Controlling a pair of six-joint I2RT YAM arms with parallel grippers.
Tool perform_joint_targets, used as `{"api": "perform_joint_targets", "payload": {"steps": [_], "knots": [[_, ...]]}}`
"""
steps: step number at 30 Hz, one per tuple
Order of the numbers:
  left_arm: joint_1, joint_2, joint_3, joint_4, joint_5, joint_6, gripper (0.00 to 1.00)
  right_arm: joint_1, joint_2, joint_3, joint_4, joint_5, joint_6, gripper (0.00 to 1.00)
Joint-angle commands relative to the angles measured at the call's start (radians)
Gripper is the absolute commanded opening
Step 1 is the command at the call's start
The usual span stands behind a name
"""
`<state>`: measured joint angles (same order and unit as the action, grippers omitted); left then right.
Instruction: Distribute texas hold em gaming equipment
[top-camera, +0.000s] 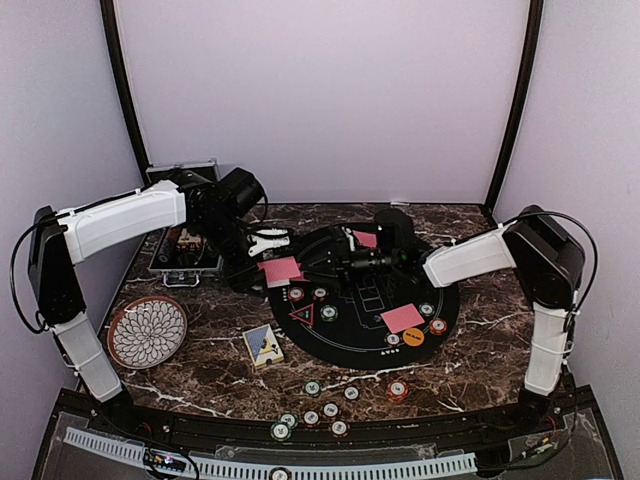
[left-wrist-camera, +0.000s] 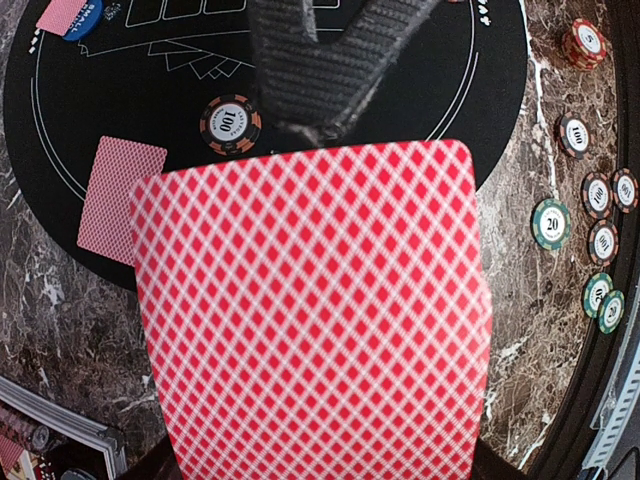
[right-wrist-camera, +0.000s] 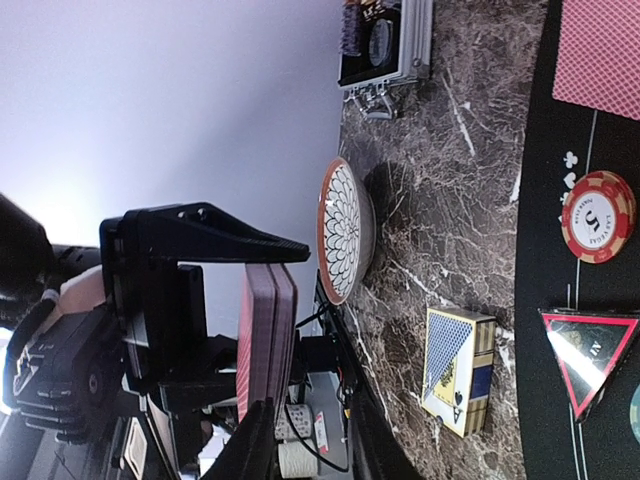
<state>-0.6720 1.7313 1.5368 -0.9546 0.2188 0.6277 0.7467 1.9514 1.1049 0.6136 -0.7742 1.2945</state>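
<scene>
Card (left-wrist-camera: 310, 320) (back up) sits flat in left tool (left-wrist-camera: 300, 135); length left-right.

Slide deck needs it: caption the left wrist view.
Left claw grips a red-backed card over the black mat edge, poker chips alongside.

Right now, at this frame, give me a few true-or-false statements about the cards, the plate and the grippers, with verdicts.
1. The left gripper pinches a red-backed card. True.
2. The patterned plate holds poker chips. False: they lie on the marble and the black mat, none on the plate.
3. A blue card box lies on the marble between plate and mat. True.
4. The red triangle lies off the mat. False: it lies on it.
5. The right gripper holds nothing. True.
</scene>
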Motion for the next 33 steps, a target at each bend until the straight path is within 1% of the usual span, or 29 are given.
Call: {"api": "perform_joint_targets", "payload": {"steps": [1, 3, 5, 8, 12, 17, 30, 33], "knots": [[0.002, -0.050, 0.016, -0.010, 0.005, 0.009, 0.00, -0.008, -0.046, -0.013, 0.031, -0.008, -0.003, 0.29], [0.003, -0.052, 0.014, -0.010, 0.005, 0.009, 0.00, -0.013, -0.056, -0.016, -0.003, 0.000, -0.025, 0.29], [0.003, -0.053, 0.014, -0.010, 0.004, 0.009, 0.00, -0.016, -0.060, -0.024, 0.000, 0.003, -0.024, 0.29], [0.003, -0.053, 0.013, -0.010, 0.004, 0.010, 0.00, -0.017, -0.059, -0.027, 0.031, 0.001, -0.007, 0.31], [0.003, -0.053, 0.013, -0.010, 0.001, 0.012, 0.00, -0.014, -0.050, -0.027, 0.099, -0.007, 0.043, 0.39], [0.002, -0.051, 0.012, -0.010, 0.001, 0.011, 0.00, 0.005, -0.024, 0.006, 0.119, -0.019, 0.058, 0.39], [0.003, -0.049, 0.016, -0.010, 0.002, 0.010, 0.00, 0.040, 0.044, 0.068, 0.152, -0.039, 0.090, 0.26], [0.003, -0.051, 0.017, -0.010, 0.003, 0.010, 0.00, 0.042, 0.047, 0.072, 0.157, -0.040, 0.095, 0.17]]}}
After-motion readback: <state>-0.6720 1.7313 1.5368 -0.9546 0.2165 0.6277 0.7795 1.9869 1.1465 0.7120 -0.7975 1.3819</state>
